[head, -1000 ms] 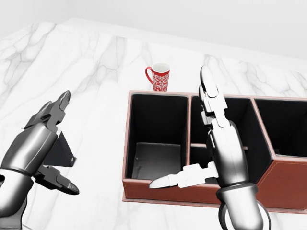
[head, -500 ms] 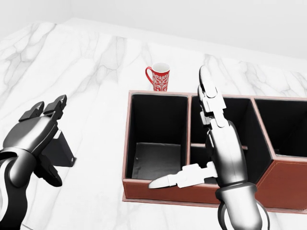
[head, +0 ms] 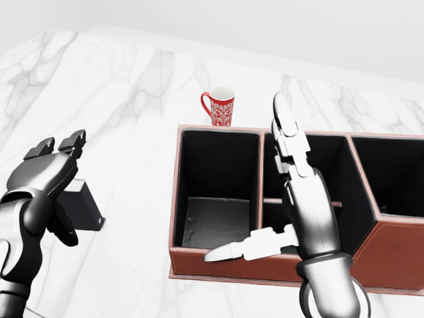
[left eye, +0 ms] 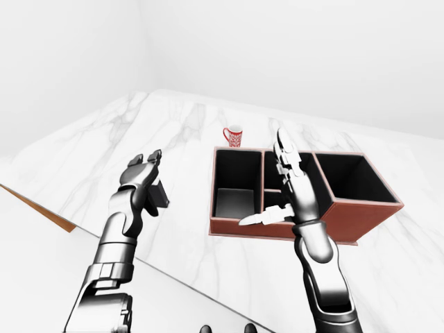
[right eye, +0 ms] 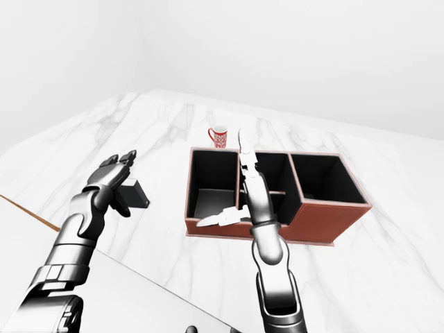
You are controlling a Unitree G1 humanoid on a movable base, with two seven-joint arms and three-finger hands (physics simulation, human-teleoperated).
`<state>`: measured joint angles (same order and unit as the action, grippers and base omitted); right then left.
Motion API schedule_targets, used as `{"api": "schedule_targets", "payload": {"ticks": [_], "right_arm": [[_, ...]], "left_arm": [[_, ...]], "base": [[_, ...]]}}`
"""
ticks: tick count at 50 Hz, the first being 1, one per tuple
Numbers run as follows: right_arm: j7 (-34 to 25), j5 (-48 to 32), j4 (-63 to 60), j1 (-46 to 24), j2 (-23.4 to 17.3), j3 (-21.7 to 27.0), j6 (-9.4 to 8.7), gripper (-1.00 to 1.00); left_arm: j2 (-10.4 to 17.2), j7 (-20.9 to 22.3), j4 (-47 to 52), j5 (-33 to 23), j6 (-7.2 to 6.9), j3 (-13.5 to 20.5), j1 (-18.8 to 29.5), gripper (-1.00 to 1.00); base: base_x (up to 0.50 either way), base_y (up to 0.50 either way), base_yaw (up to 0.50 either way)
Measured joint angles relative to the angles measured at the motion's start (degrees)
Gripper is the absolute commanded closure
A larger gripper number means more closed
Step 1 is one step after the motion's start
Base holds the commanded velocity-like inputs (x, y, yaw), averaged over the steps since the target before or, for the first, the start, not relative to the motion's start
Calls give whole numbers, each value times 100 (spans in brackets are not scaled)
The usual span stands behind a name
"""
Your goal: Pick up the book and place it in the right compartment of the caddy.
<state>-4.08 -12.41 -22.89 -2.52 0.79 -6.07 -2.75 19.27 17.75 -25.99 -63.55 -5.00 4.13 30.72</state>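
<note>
I see one dark slab-shaped book [head: 83, 211], one red patterned mug [head: 219, 106], one brown four-compartment caddy [head: 218, 265] on the marble worktop [head: 132, 86]. Left hand [head: 41, 179] fingers open over the book; right hand [head: 295, 192] fingers spread, holding nothing.

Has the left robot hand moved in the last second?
Yes. The left robot hand has shifted leftward, away from the caddy, over the dark book.

Nothing readable anywhere here, honestly. The red mug [head: 220, 106] only has a white swirly pattern, no actual lettering.
</note>
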Motion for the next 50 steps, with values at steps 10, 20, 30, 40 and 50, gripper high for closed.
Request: {"api": "schedule_targets", "payload": {"ticks": [10, 20, 30, 40, 50], "right_arm": [[0, -9, 26, 12, 0, -7, 26, -100], [0, -30, 26, 12, 5, -21, 33, -100], [-6, -38, 4, -4, 11, -34, 4, -100], [-12, -36, 2, -20, 16, -42, -12, -100], [-14, -29, 21, 1, 16, -52, 19, -100]], "left_arm": [[125, -344, -761, -110, 0, -75, 305, -100], [233, -639, -1417, -154, 0, -138, 563, -100], [291, -927, -2032, -197, 0, -221, 861, -100], [295, -1443, -3052, -178, 0, -374, 1326, -100], [286, -1762, -3731, -150, 0, -510, 1650, -100]], "base": [[0, 0, 0], [0, 0, 0], [0, 0, 0], [0, 0, 0], [0, 0, 0]]}}
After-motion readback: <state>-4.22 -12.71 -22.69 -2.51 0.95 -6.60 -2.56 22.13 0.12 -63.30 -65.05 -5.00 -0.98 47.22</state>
